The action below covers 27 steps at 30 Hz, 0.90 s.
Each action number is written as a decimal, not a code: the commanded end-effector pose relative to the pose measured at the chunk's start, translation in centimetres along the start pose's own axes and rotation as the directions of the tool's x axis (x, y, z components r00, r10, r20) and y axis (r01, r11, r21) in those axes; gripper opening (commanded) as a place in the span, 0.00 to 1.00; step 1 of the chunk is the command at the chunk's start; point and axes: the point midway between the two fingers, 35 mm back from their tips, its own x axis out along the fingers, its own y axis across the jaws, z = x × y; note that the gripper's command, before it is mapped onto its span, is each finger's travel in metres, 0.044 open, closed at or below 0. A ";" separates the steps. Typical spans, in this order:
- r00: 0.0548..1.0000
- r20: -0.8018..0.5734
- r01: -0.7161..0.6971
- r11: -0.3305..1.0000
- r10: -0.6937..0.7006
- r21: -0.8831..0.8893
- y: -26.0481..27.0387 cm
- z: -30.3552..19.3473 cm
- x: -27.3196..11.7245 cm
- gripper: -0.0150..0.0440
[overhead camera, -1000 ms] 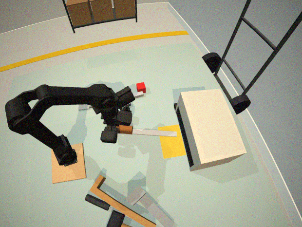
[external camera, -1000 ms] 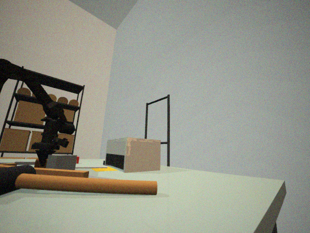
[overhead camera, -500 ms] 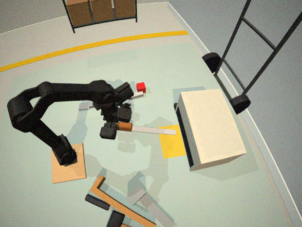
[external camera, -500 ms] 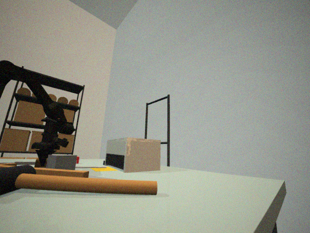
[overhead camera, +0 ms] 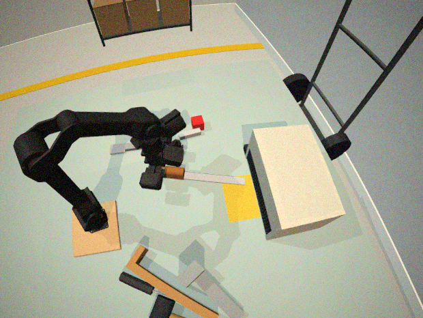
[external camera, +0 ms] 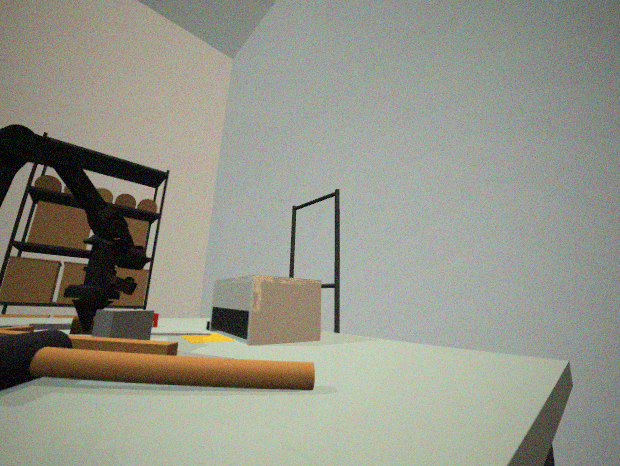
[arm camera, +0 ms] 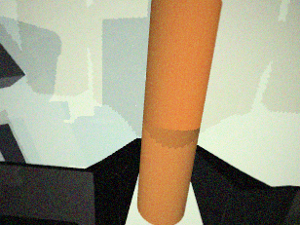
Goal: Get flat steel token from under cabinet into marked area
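My gripper is shut on the orange handle of a tool with a long flat pale blade. The blade points toward the cabinet. Its tip lies over the far end of the yellow marked area, just outside the cabinet front. Whether the blade touches the table cannot be told. The dark vent strip runs along the cabinet's lower front. The token is not visible in any view, and no token shows on the uncovered part of the yellow area.
A red cube and a pale bar lie beyond the gripper. A flat grey piece lies partly behind the arm. An orange angled piece, a grey angled piece and a black-handled tool lie on the near side.
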 end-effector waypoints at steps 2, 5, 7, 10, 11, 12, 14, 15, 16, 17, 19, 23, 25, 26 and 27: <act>1.000 0.002 -0.011 1.000 0.011 -0.003 0.8 -0.1 -0.2 0.25; 1.000 0.001 -0.006 1.000 0.006 -0.001 0.6 -0.1 -0.1 0.30; 1.000 -0.001 -0.003 1.000 0.003 0.000 0.5 -0.1 0.0 0.39; 1.000 -0.001 -0.003 1.000 0.003 0.000 0.5 -0.1 0.0 0.52; 1.000 -0.001 -0.003 1.000 0.003 0.000 0.5 -0.1 0.0 0.57; 1.000 -0.001 -0.003 1.000 0.003 0.000 0.5 -0.1 0.0 0.59; 1.000 -0.001 -0.004 1.000 0.004 0.000 0.5 -0.1 0.0 0.59; 1.000 -0.001 -0.004 1.000 0.004 0.000 0.5 -0.1 0.0 0.59; 1.000 -0.001 -0.003 1.000 0.003 0.000 0.5 -0.1 0.0 0.59; 1.000 0.000 -0.005 1.000 0.005 0.000 0.5 -0.1 0.0 0.64; 1.000 0.002 -0.010 1.000 0.010 0.000 0.5 -0.1 0.0 0.71; 1.000 0.002 -0.010 1.000 0.010 0.001 0.4 -0.1 0.0 0.71; 1.000 0.002 -0.010 1.000 0.010 0.001 0.4 -0.2 0.0 0.71; 1.000 0.002 -0.010 1.000 0.010 0.001 0.4 -0.2 0.0 0.71; 1.000 0.002 -0.010 1.000 0.010 0.002 0.4 -0.2 0.0 0.71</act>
